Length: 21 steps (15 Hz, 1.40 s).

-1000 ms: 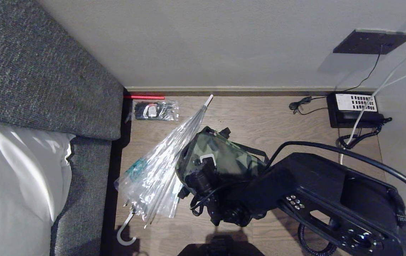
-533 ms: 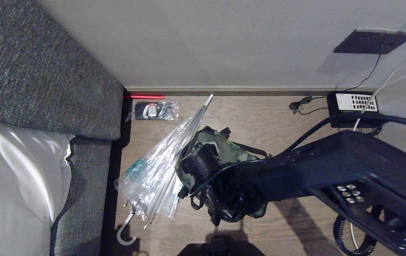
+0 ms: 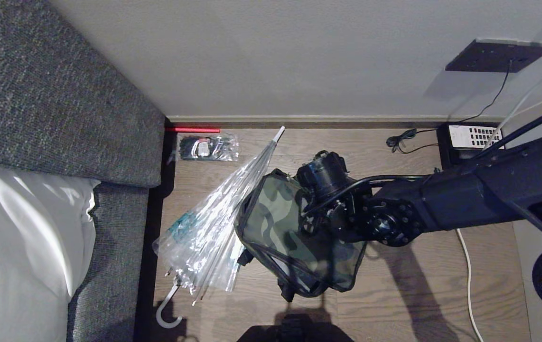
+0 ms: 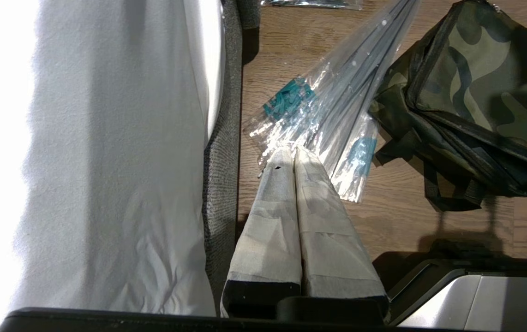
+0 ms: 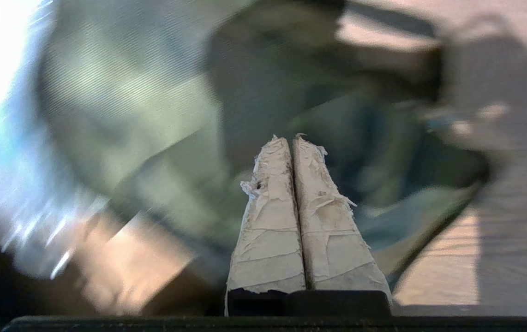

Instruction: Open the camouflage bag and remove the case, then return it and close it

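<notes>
Where blur reigns, camouflage bag (image 5: 120, 106) indistinct

No legible text, brand, number or sign in any view. Telephone (image 3: 474, 142) at the far right of the floor, by the wall: white keypad panel with rows of dark keys, characters too small to read. Small plastic packet (image 3: 208, 147) near the baseboard: white label patch, print unreadable. Wrapped umbrella (image 4: 332, 106): teal printed patches on the plastic, lettering not resolvable. Camouflage bag (image 3: 280, 223): pattern only, no marking seen.
</notes>
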Motion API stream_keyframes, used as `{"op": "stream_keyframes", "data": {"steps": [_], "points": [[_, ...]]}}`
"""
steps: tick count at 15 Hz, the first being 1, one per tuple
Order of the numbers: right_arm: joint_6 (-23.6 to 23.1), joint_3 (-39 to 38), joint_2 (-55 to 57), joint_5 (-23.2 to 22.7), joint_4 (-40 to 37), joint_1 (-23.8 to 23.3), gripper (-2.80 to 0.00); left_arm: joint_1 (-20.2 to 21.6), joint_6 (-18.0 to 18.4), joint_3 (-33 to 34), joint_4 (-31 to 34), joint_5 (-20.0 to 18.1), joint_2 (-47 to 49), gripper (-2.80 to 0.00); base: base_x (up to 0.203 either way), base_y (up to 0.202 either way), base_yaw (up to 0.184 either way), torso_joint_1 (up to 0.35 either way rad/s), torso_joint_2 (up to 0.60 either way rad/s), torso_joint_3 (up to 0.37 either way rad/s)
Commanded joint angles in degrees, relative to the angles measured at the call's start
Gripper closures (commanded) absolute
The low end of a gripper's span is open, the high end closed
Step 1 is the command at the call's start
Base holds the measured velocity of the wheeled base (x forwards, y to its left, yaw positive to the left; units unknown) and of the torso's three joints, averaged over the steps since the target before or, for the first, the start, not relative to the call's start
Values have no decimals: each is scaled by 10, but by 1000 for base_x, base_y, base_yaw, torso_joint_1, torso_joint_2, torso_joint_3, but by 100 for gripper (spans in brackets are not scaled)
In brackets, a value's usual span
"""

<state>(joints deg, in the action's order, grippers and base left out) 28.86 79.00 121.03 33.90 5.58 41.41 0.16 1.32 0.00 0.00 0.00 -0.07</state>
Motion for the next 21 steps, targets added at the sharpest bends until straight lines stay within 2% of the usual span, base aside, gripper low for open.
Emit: {"op": "stream_keyframes", "data": {"steps": [1,5,7,9,11,16,21], "points": [[5,-36,-2,2,46,-42,0,0,0,0,0,0,0,0,0,0,0,0,0,0],[-1,-36,49,-16,156,-65,0,0,0,0,0,0,0,0,0,0,0,0,0,0],[-24,-54,67,-38,187,-78,0,0,0,0,0,0,0,0,0,0,0,0,0,0],[-72,-63,73,-38,220,-90,0,0,0,0,0,0,0,0,0,0,0,0,0,0],[-94,-70,83,-38,249,-99,0,0,0,0,0,0,0,0,0,0,0,0,0,0],[-92,-98,81,-40,249,-98,0,0,0,0,0,0,0,0,0,0,0,0,0,0],[-43,-106,79,-48,240,-70,0,0,0,0,0,0,0,0,0,0,0,0,0,0]]}}
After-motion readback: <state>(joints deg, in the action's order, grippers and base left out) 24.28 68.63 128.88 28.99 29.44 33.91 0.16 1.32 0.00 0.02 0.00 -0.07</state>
